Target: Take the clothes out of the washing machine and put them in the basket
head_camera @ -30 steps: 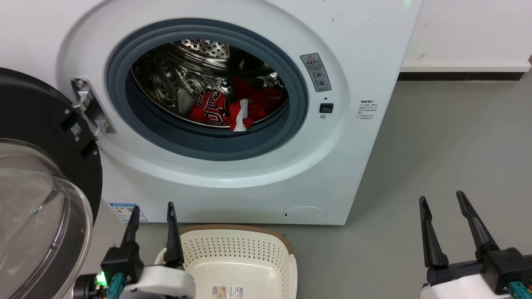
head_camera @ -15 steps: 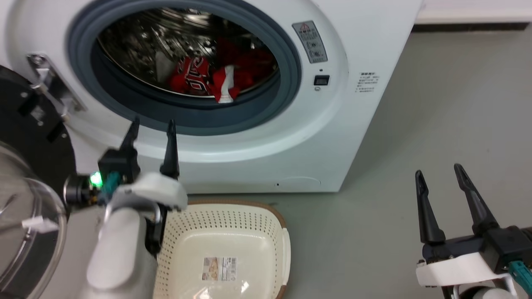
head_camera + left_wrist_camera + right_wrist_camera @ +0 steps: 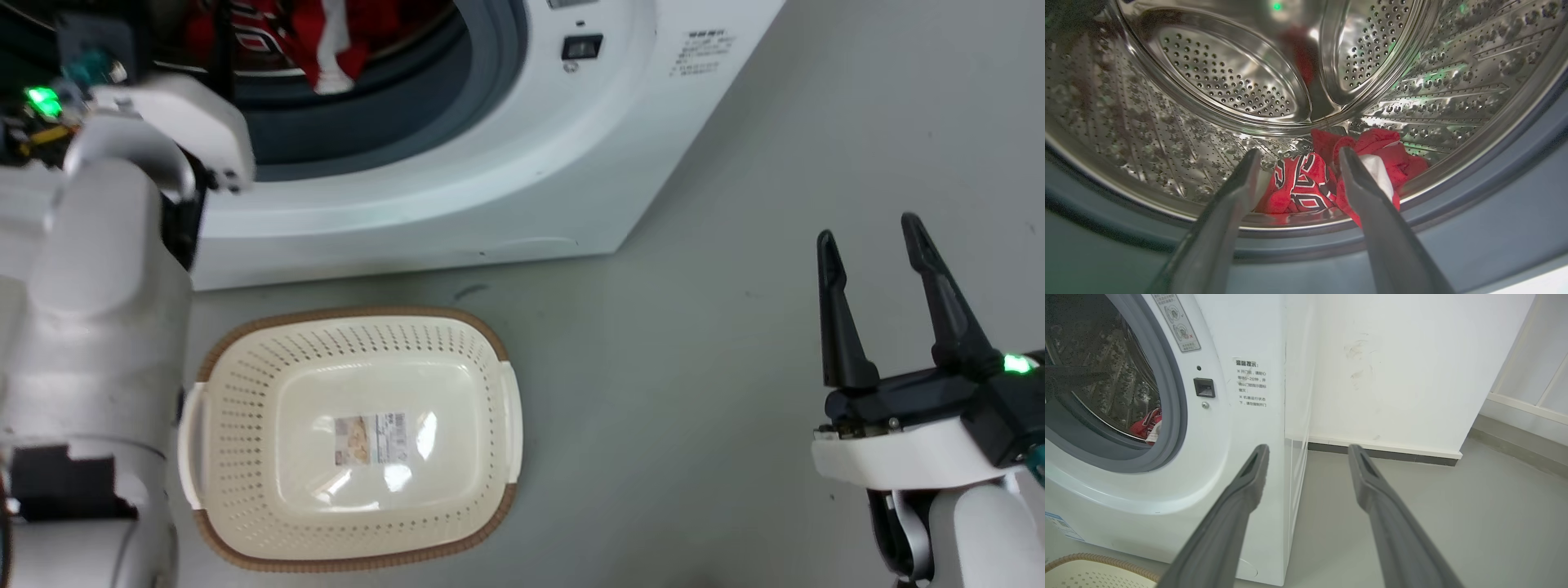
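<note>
The washing machine (image 3: 490,163) stands open, and the clothes lie at the bottom of its steel drum (image 3: 1216,77). One is a red jersey (image 3: 1300,185) with black-and-white lettering. A plain red garment (image 3: 1392,157) with white trim lies to its right. My left gripper (image 3: 1299,154) is open at the drum's mouth, over the grey rubber ring (image 3: 1494,228), with its fingers pointing at the jersey and holding nothing. The cream basket (image 3: 343,315) sits on the floor before the machine. Open and empty, my right gripper (image 3: 868,230) hovers over the floor to the basket's right.
My pale left forearm (image 3: 90,310) rises along the basket's left side towards the machine. Grey floor (image 3: 694,367) spreads to the right of the basket. In the right wrist view a white wall (image 3: 1404,367) with a dark skirting stands behind the machine.
The head camera has tilted down, so the machine slid up the picture. My left arm moved forward from beside the basket and reached into the drum's mouth. My right gripper stays open.
</note>
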{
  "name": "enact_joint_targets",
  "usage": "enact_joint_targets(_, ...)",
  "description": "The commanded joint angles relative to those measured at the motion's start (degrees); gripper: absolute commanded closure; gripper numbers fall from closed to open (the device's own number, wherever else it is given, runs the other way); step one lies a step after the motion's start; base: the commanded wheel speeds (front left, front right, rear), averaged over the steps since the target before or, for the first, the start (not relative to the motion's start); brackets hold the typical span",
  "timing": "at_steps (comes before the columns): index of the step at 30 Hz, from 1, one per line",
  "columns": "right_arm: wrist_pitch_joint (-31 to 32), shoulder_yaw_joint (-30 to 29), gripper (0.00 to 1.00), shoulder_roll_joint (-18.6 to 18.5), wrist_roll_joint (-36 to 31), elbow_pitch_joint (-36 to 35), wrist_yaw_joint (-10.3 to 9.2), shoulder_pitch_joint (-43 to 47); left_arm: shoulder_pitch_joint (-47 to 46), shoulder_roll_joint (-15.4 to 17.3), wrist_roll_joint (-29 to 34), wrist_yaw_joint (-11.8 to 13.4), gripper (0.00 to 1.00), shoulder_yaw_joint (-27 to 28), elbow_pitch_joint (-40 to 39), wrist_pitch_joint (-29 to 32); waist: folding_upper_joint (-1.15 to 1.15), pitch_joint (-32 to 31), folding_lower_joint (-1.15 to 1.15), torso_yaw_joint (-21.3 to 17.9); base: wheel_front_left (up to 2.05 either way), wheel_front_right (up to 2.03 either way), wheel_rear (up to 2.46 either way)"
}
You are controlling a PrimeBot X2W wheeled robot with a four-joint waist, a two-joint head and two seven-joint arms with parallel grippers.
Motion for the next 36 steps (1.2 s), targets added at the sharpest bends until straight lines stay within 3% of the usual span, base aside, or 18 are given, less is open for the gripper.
enact_joint_targets(1, -0.12, 0.17, 0.0, 0.08, 0.36, -0.37, -0.04, -1.12, -1.91, 0.69, 0.41, -0.03, 0.0, -0.11, 0.66, 0.26, 0.0, 4.45, -0.01, -2.95, 0.0, 0.0, 0.0)
enact_joint_targets(9, -0.12, 0.81, 0.0, 0.11, 2.45, -1.69, -0.04, -5.56, -15.56, 5.66, -0.17, -1.64, 0.0, -1.12, 9.39, 7.86, 0.0, 11.67, -0.01, -6.3, 0.0, 0.0, 0.0)
enact_joint_targets(15, -0.12, 1.23, 0.0, 0.12, 3.96, -2.45, -0.04, -7.26, -24.72, 9.7, -0.88, -2.43, 0.0, -3.48, 13.95, 18.23, 0.0, 16.18, -0.01, -8.3, 0.0, 0.0, 0.0)
enact_joint_targets(21, -0.12, 1.86, 0.0, 0.11, 5.02, -3.04, -0.04, -7.99, -31.08, 11.58, -5.28, -2.49, 0.0, -8.12, 15.84, 27.82, 0.0, 18.96, -0.01, -9.54, 0.0, 0.0, 0.0)
enact_joint_targets(31, -0.12, 2.38, 0.0, 0.1, 6.29, -3.49, -0.04, -8.81, -36.76, 15.31, -10.71, -2.52, 0.0, -17.25, 14.66, 41.62, 0.0, 21.08, -0.01, -10.88, 0.0, 0.0, 0.0)
enact_joint_targets(36, -0.12, 2.45, 0.0, 0.1, 6.58, -3.51, -0.04, -9.0, -35.82, 16.55, -13.68, -2.51, 0.0, -19.99, 13.35, 44.13, 0.0, 21.65, -0.01, -11.04, 0.0, 0.0, 0.0)
